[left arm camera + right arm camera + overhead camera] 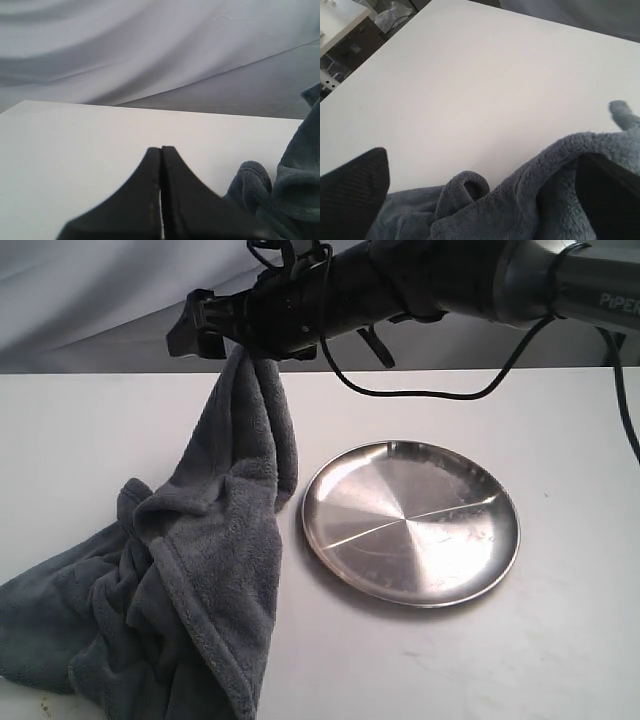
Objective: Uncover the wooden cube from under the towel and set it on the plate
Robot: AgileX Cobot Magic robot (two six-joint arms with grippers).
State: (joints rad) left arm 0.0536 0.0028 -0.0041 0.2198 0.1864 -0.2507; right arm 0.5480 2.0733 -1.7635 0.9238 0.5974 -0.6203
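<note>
Evidently the wooden cube is not in view, and only one corner of the towel is lifted.
Nearest, one towel [170, 580] heaps on the bench [560, 640], the cube probably under it, below the right gripper. One empty plate [410, 520] lies just beside. Farthest, the right gripper [210, 330] clenches the towel's raised corner. The left gripper [161, 190] is clamped on nothing.

The towel [190, 570] is spilling past the exterior view's bottom and left edges and hiding whatever is lying underneath, while the right arm [560, 280] is running off the right edge.
</note>
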